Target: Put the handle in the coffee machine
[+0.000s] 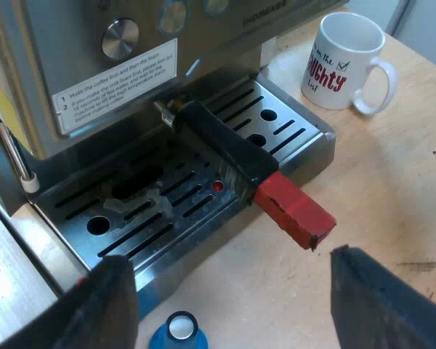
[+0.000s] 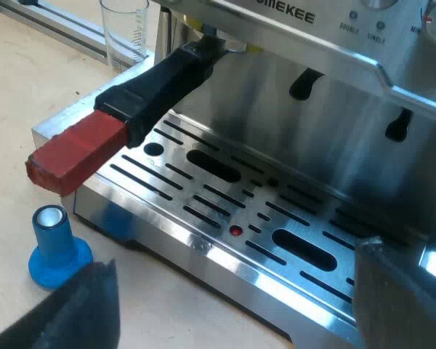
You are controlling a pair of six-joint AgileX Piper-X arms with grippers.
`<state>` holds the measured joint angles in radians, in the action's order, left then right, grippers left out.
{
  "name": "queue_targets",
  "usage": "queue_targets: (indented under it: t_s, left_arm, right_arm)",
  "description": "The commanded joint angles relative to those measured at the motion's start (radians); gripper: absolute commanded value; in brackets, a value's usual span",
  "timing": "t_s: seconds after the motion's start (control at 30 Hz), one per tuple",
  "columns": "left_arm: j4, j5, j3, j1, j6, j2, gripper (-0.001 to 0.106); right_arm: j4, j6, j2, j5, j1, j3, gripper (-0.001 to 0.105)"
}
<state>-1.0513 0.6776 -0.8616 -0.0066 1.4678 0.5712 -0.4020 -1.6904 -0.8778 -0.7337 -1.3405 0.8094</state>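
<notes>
Your left claw [image 1: 229, 294]: fingers spread wide, empty, over the bench [image 1: 392, 182] near the handle [image 1: 225, 156]. It sits in the front of the machine [image 1: 65, 43], red end jutting past the drip tray [image 1: 312, 142], easy to reach. Your right claw [image 2: 232, 291]: spread too, empty, near the tray; blue tamper [image 2: 54, 243] parked clear. Lock angle: can't tell.

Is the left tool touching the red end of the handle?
Apart. The left wrist view shows bare table between the open left tool and the handle's red end.
</notes>
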Motion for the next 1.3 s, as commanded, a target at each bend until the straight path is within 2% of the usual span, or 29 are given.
queue_targets:
  t_s: [0.03,0.23,0.33,0.37,0.47,0.67,0.8,0.83,0.9,0.97,1.03,1.23,1.3]
  left_arm:
    - [0.004,0.001,-0.005,0.002,0.002,-0.005,0.060]
    - [0.009,0.004,-0.005,0.002,0.017,-0.005,0.060]
    - [0.024,-0.058,-0.005,0.005,0.025,-0.005,0.060]
    - [0.041,-0.099,-0.005,0.005,0.050,-0.005,0.060]
    - [0.078,-0.164,-0.011,0.005,0.104,-0.005,0.060]
    - [0.166,-0.266,-0.038,-0.023,0.129,-0.005,0.060]
    - [0.230,-0.379,-0.061,-0.043,0.129,-0.005,0.060]
    - [0.236,-0.390,-0.064,-0.043,0.129,-0.005,0.060]
    - [0.259,-0.458,-0.074,-0.043,0.153,-0.005,0.060]
    - [0.263,-0.495,-0.080,-0.043,0.190,-0.005,0.060]
    - [0.262,-0.497,-0.086,-0.043,0.201,-0.005,0.060]
    - [0.260,-0.496,-0.099,-0.043,0.203,-0.022,0.060]
    - [0.260,-0.496,-0.098,-0.043,0.203,-0.036,0.060]
  right_arm:
    - [0.001,-0.010,0.008,-0.009,0.000,0.012,0.069]
    - [0.000,0.075,0.008,0.012,0.042,0.014,0.069]
    - [-0.009,0.126,0.008,0.071,0.114,0.021,0.069]
    - [-0.026,0.149,0.008,0.115,0.153,0.031,0.069]
    - [-0.092,0.154,0.008,0.213,0.240,0.071,0.069]
    - [-0.278,0.178,0.008,0.221,0.421,0.181,0.069]
    - [-0.336,0.178,0.013,0.223,0.525,0.227,0.069]
    - [-0.344,0.176,0.016,0.223,0.545,0.234,0.069]
    - [-0.350,0.170,0.027,0.246,0.596,0.241,0.069]
    - [-0.351,0.168,0.035,0.270,0.626,0.241,0.069]
    - [-0.370,0.168,0.053,0.307,0.688,0.241,0.069]
    - [-0.486,0.168,0.098,0.326,0.864,0.241,0.069]
    - [-0.523,0.140,0.112,0.363,0.930,0.241,0.069]
